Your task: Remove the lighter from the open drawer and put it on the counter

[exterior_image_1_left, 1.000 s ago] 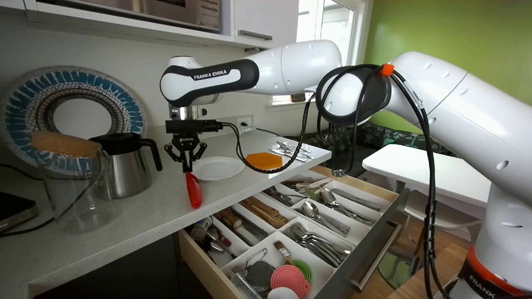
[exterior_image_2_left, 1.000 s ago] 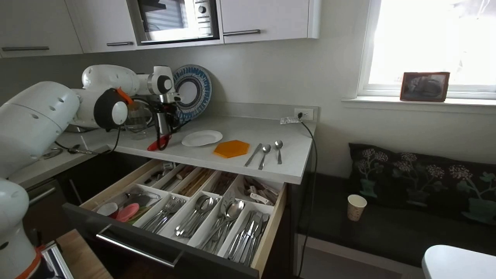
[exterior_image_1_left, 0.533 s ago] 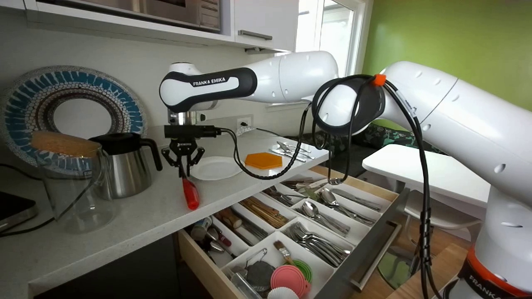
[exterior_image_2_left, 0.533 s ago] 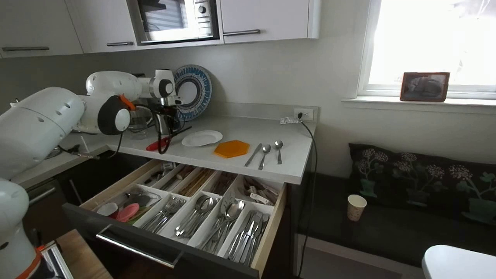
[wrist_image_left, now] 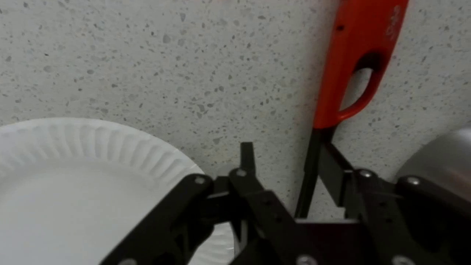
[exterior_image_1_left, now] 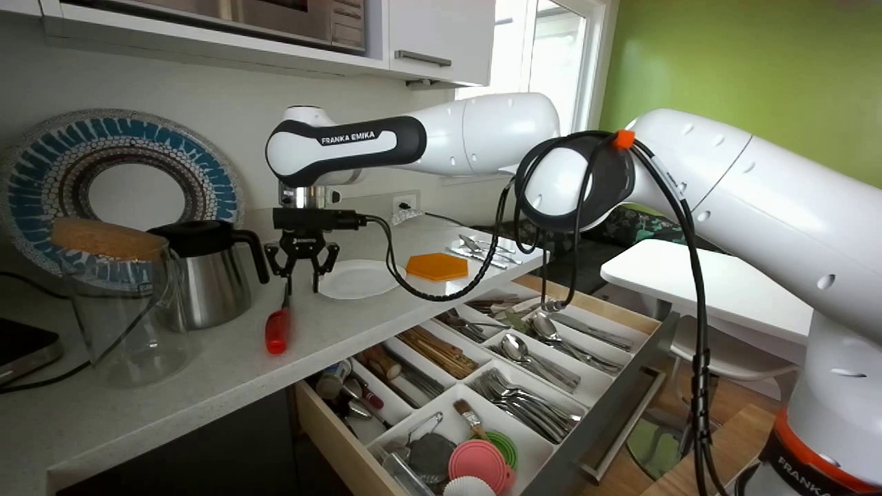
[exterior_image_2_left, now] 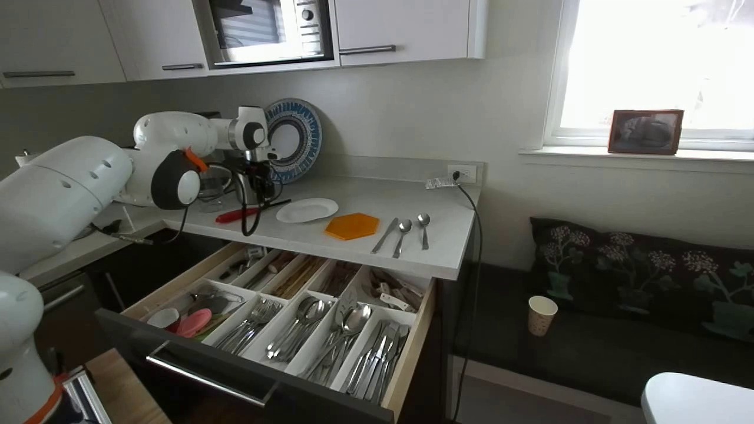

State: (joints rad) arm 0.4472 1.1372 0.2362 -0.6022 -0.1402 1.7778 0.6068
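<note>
The gripper [exterior_image_1_left: 302, 288] has let go! A second ago its fingers were pinched on the lighter [exterior_image_1_left: 278, 328]; now they stand well apart with nothing clamped, and the red handle has swung across to lie below the gripper and to its left, as we see it in an exterior view. It looks settled on the counter [exterior_image_1_left: 227, 359], its black shaft [wrist_image_left: 311, 176] right beside the fingertip on that side; touching or apart, we can't tell. For the task, we'd call that the drop-off as good as done: out of the drawer [exterior_image_1_left: 610, 406], onto the counter. All we judge is left is a straight lift, and our one worry is that fingertip dragging the shaft along.

Now we count, left to right. Far left of the gripper, at the back, one patterned platter [exterior_image_1_left: 136, 196]; in front of it, one glass jar [exterior_image_1_left: 127, 334] wearing one cork lid [exterior_image_1_left: 109, 240]. Closer in, one steel carafe [exterior_image_1_left: 215, 293]. Then our one lighter, under the gripper's left side. Just right of the gripper, one white plate [exterior_image_1_left: 362, 279]; further right, one orange hexagon [exterior_image_1_left: 437, 266]; furthest right, one knife [exterior_image_2_left: 384, 236] and two spoons [exterior_image_2_left: 405, 225]. Below and to the right, that one drawer, pulled out: one brush [exterior_image_1_left: 471, 418], one pink disc [exterior_image_1_left: 477, 466], one green disc [exterior_image_1_left: 508, 449], and cutlery [exterior_image_1_left: 525, 401] overlapping too much for us to count.
</note>
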